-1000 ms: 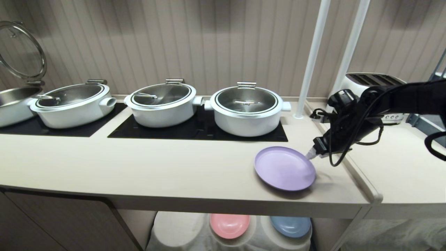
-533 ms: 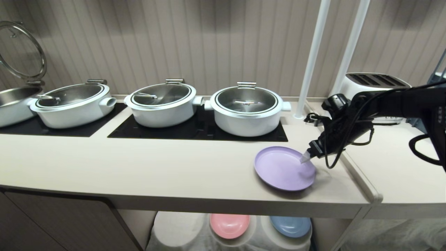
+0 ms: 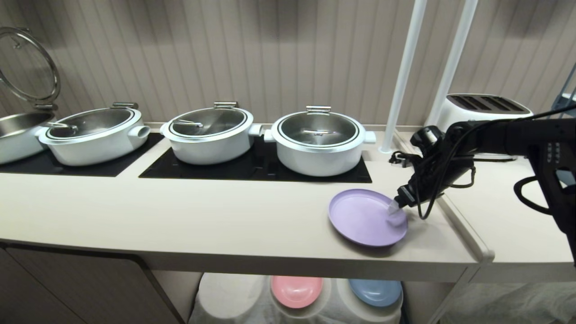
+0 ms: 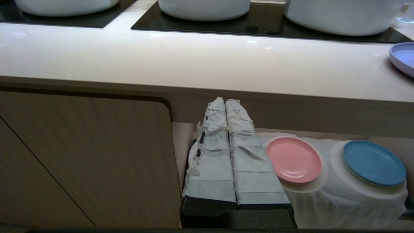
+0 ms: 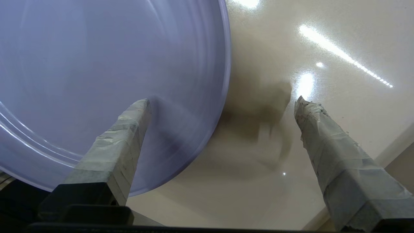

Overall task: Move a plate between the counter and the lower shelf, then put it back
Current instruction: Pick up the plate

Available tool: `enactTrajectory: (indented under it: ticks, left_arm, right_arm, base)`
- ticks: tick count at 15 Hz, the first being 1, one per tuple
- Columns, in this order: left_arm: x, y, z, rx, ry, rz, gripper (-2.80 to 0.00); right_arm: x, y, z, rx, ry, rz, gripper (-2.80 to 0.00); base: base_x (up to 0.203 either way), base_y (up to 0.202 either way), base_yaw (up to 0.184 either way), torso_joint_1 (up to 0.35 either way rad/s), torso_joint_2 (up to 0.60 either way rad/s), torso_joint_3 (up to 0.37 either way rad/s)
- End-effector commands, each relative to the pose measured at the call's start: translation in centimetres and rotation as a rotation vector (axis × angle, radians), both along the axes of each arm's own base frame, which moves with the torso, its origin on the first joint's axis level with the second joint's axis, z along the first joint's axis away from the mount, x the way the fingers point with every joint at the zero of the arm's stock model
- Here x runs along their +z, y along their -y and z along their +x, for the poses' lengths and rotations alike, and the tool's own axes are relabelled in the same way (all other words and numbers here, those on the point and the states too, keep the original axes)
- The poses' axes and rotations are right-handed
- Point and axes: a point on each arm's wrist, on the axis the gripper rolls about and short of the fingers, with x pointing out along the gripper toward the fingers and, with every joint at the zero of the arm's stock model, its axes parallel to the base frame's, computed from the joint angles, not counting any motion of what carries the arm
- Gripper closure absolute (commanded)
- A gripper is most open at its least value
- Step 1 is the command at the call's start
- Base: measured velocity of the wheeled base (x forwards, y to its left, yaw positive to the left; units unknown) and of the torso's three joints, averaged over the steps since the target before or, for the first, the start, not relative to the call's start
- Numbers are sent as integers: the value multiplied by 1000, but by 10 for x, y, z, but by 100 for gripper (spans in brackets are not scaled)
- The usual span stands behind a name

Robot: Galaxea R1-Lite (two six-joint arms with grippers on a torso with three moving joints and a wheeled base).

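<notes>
The lilac plate (image 3: 366, 217) lies flat on the beige counter (image 3: 225, 216), near its right end and in front of the rightmost pot. My right gripper (image 3: 394, 209) reaches in from the right and points down at the plate's right rim. It is open and holds nothing (image 5: 223, 100): one finger hangs over the plate (image 5: 97, 64), the other over bare counter beyond the rim. My left gripper (image 4: 224, 101) is shut and empty, parked below the counter's front edge, facing the lower shelf (image 4: 326, 194). The plate's edge (image 4: 404, 56) also shows in the left wrist view.
Three white lidded pots (image 3: 318, 141) stand on black cooktop panels, with an open-lidded one at the far left. A pink plate (image 3: 296, 290) and a blue plate (image 3: 375, 291) rest on the cloth-draped lower shelf (image 3: 234, 297). Two white poles (image 3: 400, 76) and a toaster (image 3: 483, 110) stand to the right.
My right gripper has moved left and down until its tips are over the plate's right rim, and its fingers have spread wider. The plate has not moved.
</notes>
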Motion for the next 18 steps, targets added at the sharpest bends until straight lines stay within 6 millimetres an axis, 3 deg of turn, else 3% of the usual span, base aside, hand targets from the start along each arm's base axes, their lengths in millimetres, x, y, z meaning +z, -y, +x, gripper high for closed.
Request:
enactTrajectory:
  ticks: [1, 18]
  left_arm:
    - [0, 0, 0, 2, -1, -1, 0]
    - [0, 0, 0, 2, -1, -1, 0]
  right_arm:
    - [-1, -1, 0, 9, -5, -7, -280]
    - [-15, -12, 8, 29, 11, -7, -280]
  base:
    - [0, 0, 0, 0, 0, 0]
    - [0, 0, 0, 0, 0, 0]
